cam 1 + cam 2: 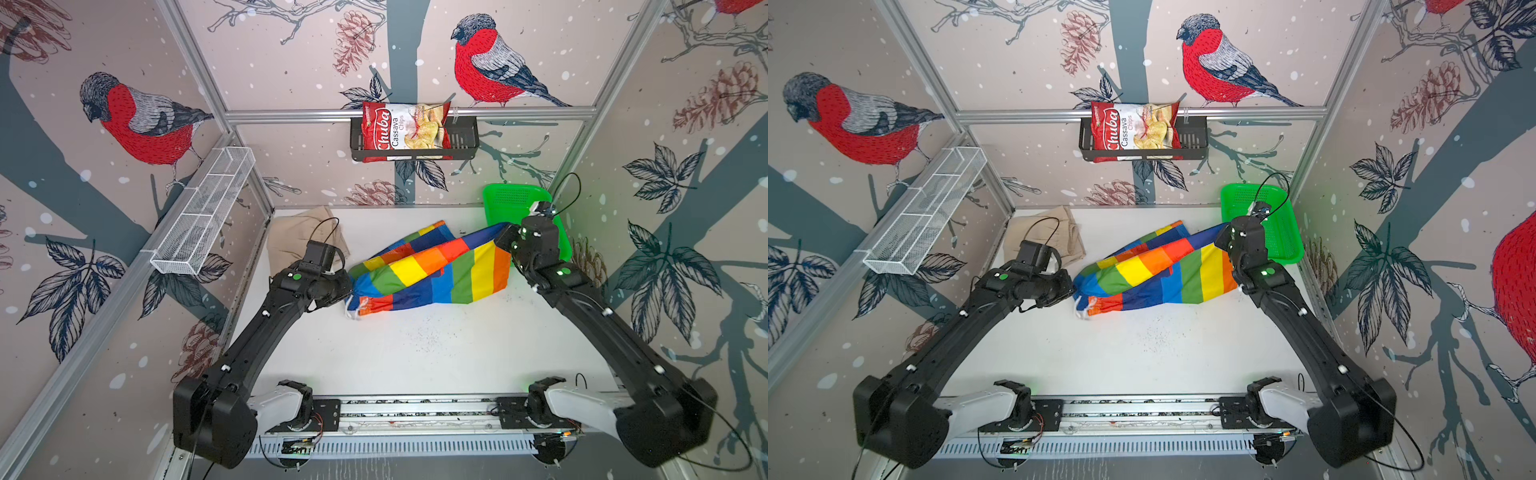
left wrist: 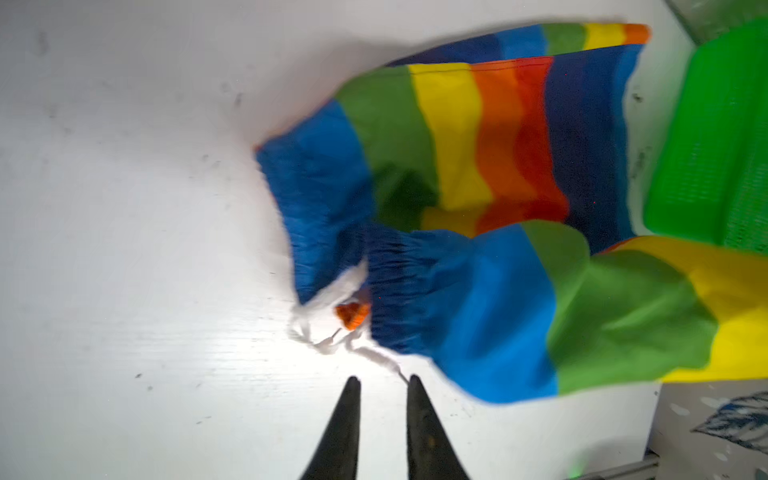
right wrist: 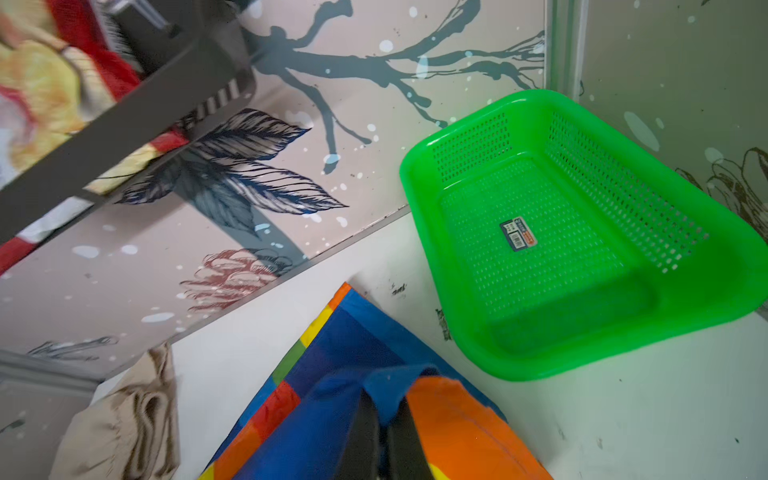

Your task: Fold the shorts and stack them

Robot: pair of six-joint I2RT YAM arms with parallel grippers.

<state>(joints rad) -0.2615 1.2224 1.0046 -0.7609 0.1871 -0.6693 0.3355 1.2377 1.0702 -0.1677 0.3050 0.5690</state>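
Now the rainbow shorts (image 1: 432,270) lie stretched between the two arms, their long axis running from the left gripper (image 2: 384,380) across to the right gripper (image 3: 384,401). The right gripper is pressed together on a blue fold at the leg end, which looks raised off the counter (image 1: 415,357). The waistband end, with its white drawstring (image 2: 328,297), rests on the counter just ahead of the left gripper, whose fingers stand slightly apart with nothing between them. So the left arm is the nearer one for the waistband. The beige shorts (image 1: 291,232) sit beyond the left gripper's wrist, apart from the rainbow pair. The green basket (image 3: 582,353) lies just past the right gripper, near enough to crowd a swing that way
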